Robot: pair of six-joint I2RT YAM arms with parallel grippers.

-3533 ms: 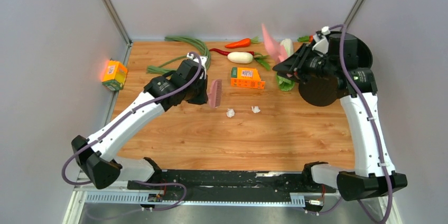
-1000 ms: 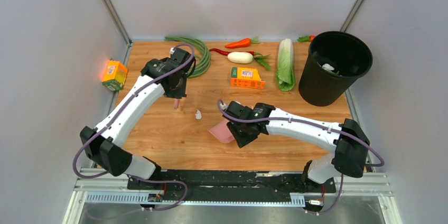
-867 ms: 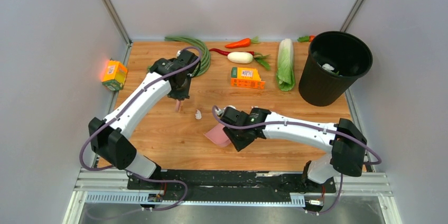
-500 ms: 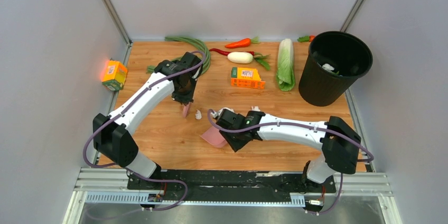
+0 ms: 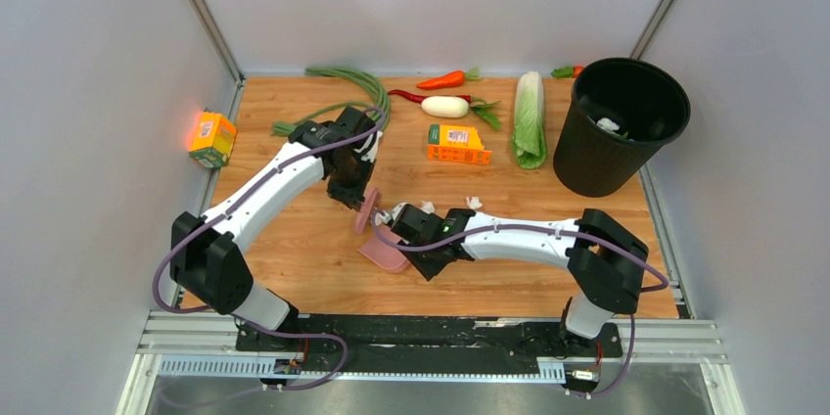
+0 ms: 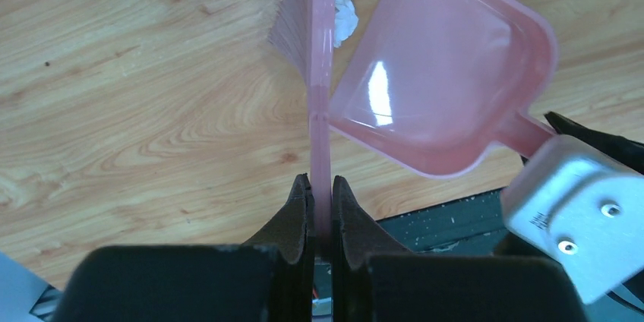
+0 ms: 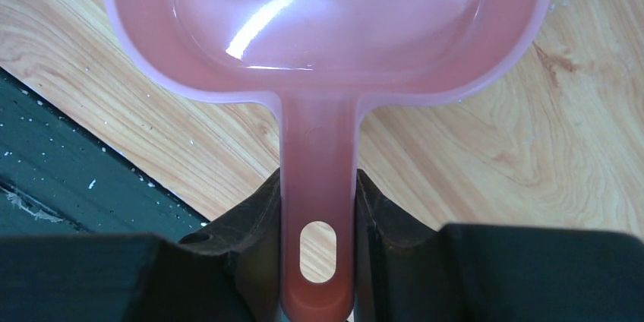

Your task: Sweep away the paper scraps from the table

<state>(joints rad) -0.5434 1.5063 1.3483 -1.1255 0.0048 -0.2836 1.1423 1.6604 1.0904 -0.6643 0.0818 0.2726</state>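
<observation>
My left gripper [image 5: 354, 190] [image 6: 319, 181] is shut on the handle of a pink brush [image 5: 364, 212] [image 6: 311, 26], bristles down on the table [image 5: 323, 273]. One small white paper scrap [image 6: 343, 22] lies against the brush, at the lip of the pink dustpan [image 6: 440, 79]. My right gripper [image 5: 413, 239] [image 7: 317, 178] is shut on the dustpan's handle; the pan [image 5: 384, 253] [image 7: 326, 18] lies flat on the wood and looks empty. Two more paper scraps [image 5: 427, 207] [image 5: 474, 203] lie just beyond the right arm.
A black bin [image 5: 622, 126] with a white scrap inside stands at the back right. An orange box [image 5: 457, 144], white radish [image 5: 444, 107], cabbage [image 5: 529, 119], carrot [image 5: 442, 79] and green beans [image 5: 352, 82] lie along the back. Another orange box [image 5: 211, 138] sits off the table's left edge.
The left arm has carried the brush right and nearer, pushing a scrap toward the dustpan. The right arm has slid the dustpan left to meet it.
</observation>
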